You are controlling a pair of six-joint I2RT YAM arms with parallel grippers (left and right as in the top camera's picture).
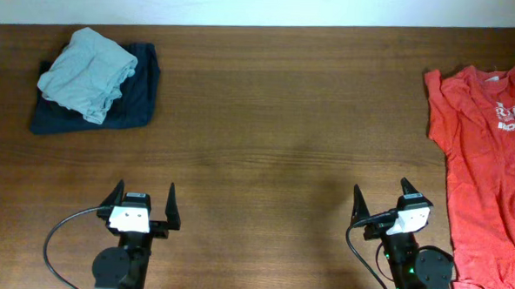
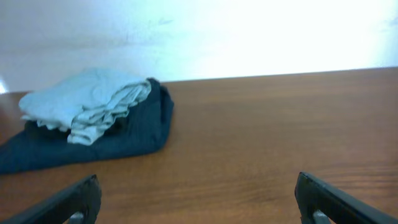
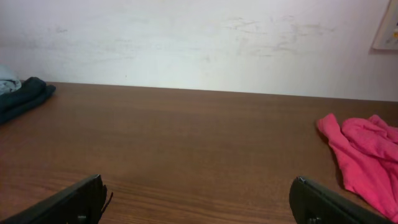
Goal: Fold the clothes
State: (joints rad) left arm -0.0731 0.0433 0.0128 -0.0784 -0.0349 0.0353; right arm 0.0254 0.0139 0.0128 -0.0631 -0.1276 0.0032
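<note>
The red-orange T-shirt [image 1: 487, 172] was soft, light cloth that would likely sag and drag rather than hold a shape. A pinch at a hem corner or a shoulder seam, one for each claw, seemed the surest hold (a grab mid-panel would probably only bunch it). It lay spread and somewhat rumpled just to the right of the right gripper [image 1: 382, 186], reaching from beside it towards the back of the table [image 1: 267, 119]. It had white print on the chest, and its outer side ran off the overhead view. Far to the left of the right gripper and further back, a pale grey-blue T-shirt [image 1: 86, 72] sat loosely folded on a dark navy piece [image 1: 139, 96]. The right gripper's jaws stood wide apart and empty. The left gripper [image 1: 146, 188], level with it to its left, gaped likewise, holding nothing.
</note>
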